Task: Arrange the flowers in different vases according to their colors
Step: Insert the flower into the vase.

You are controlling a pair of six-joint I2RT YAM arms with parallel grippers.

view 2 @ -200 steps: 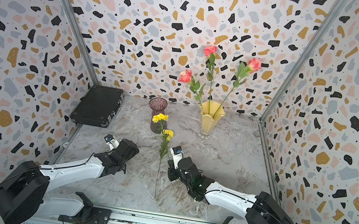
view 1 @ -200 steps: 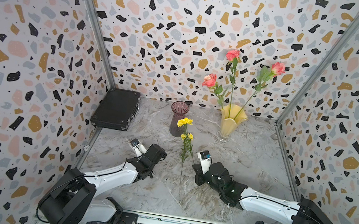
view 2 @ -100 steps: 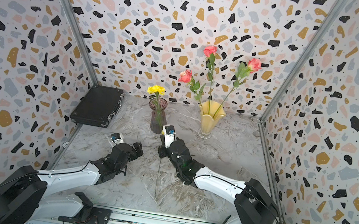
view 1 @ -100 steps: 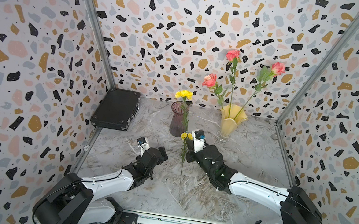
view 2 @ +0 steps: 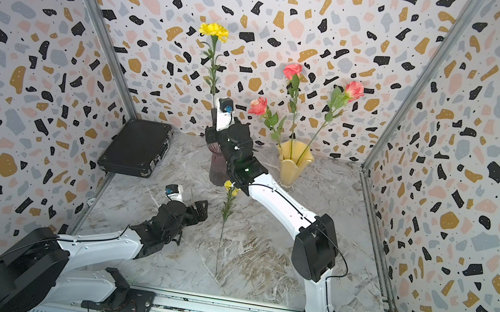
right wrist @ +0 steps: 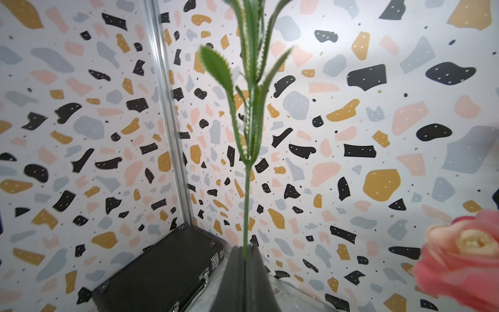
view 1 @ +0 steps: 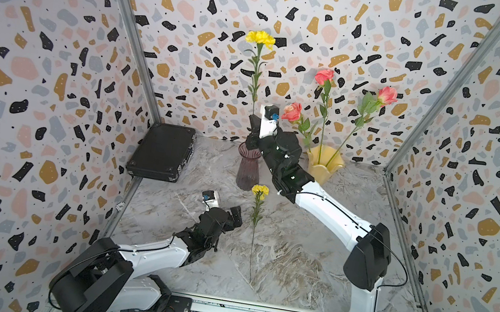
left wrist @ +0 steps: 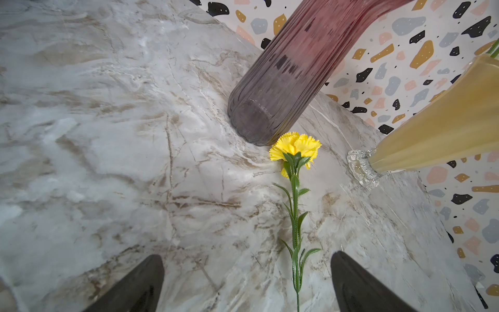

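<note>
Clenching the upright yellow flower (view 1: 260, 38), the right tool (view 1: 253, 119) holds it over the purple vase (view 1: 248, 170); the left tool (left wrist: 246, 259) gapes near the lying yellow flower (left wrist: 295, 147) on the tabletop (view 1: 293, 257)

Bare floor (view 1: 292, 267) front right, purple vase (view 1: 247, 173), yellow vase (view 1: 323, 172) crowding back

Upright carnation (view 1: 260, 37), flat carnation (view 1: 260, 190): both topped yellow, stemmed green. Roses (view 1: 388, 95) coloured pink-coral. Ribbed vase (view 1: 247, 172) tinted purple, wavy vase (view 1: 326, 166) yellow. Case (view 1: 161, 152) black. Tabletop (view 1: 293, 257) veined grey marble, walls (view 1: 29, 92) terrazzo-speckled.
</note>
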